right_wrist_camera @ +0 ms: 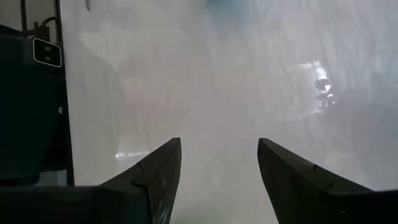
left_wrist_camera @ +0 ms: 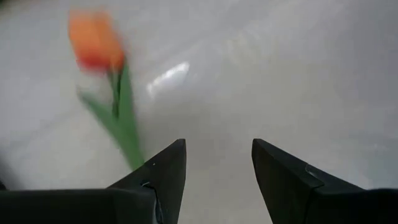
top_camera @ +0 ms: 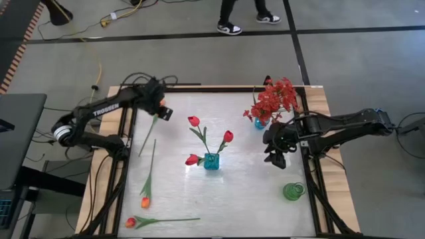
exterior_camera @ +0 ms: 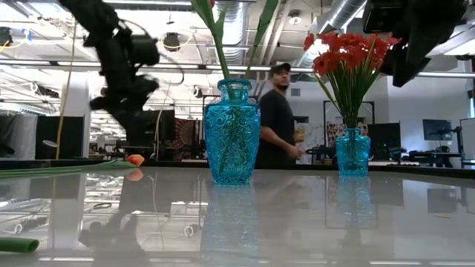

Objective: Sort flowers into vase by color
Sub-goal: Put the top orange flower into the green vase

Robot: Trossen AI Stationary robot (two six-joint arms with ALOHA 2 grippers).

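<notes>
Three red rosebuds (top_camera: 193, 121) fill the centre vase (top_camera: 211, 161) and red sprays (top_camera: 273, 99) the far-edge vase (top_camera: 260, 123), while three orange tulips (top_camera: 145, 201) lie by the tabletop's left edge, the green vase (top_camera: 293, 192) empty, and both the left gripper (top_camera: 163, 111) and right gripper (top_camera: 274, 158) hang open, holding nothing.

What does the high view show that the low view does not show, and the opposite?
Only the high view shows the green vase, empty, near the right arm, and two orange tulips lying flat at the table's near left. Only the low view shows the head and torso of a person standing behind the table. Both show the blue vase of red rosebuds and the smaller blue vase of red sprays.
</notes>
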